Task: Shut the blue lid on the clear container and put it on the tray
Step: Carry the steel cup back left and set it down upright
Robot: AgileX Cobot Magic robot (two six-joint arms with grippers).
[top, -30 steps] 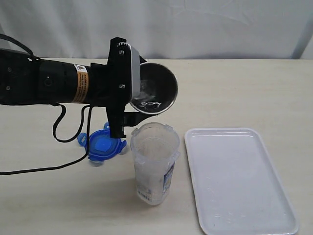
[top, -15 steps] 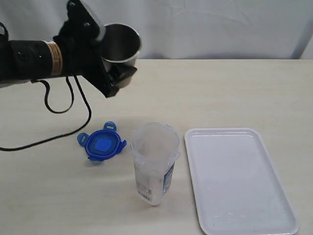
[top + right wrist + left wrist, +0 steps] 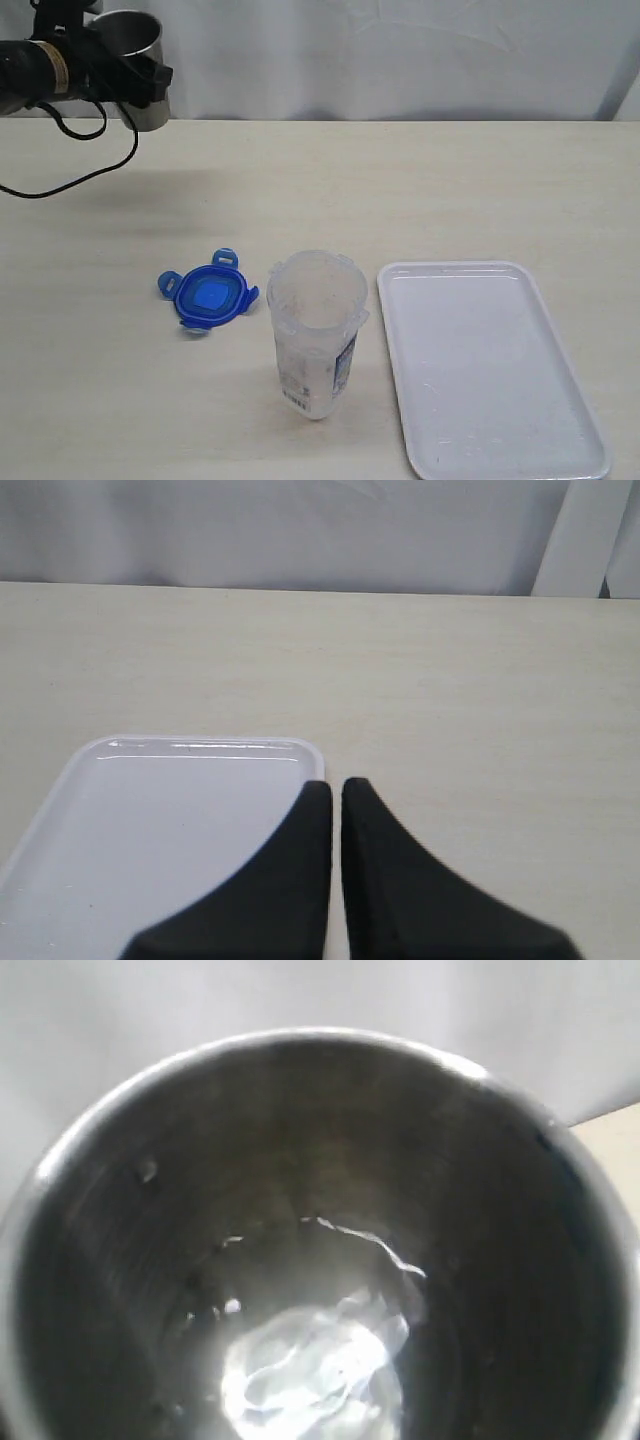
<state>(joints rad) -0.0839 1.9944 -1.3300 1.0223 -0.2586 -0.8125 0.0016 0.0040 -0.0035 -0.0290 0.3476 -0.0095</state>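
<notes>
The blue lid (image 3: 208, 297) lies flat on the table, its flaps spread out, just left of the clear container (image 3: 317, 335). The container stands upright and uncovered, a printed label low on its side. The white tray (image 3: 490, 370) lies right beside it on the right, with nothing on it. My left gripper (image 3: 142, 82) is far off at the back left, shut on a steel cup (image 3: 133, 45), whose inside fills the left wrist view (image 3: 320, 1210). My right gripper (image 3: 335, 785) is shut and holds nothing, hovering near a corner of the tray (image 3: 150, 820); it is outside the exterior view.
A black cable (image 3: 75, 170) from the left arm trails over the table at the back left. A white curtain (image 3: 400, 50) hangs behind the table's far edge. Bare tabletop (image 3: 450, 190) stretches behind the container and tray.
The left arm has swung the steel cup from tipped over the container away to the far back left, turning it upright. Lid, container and tray have not moved.
</notes>
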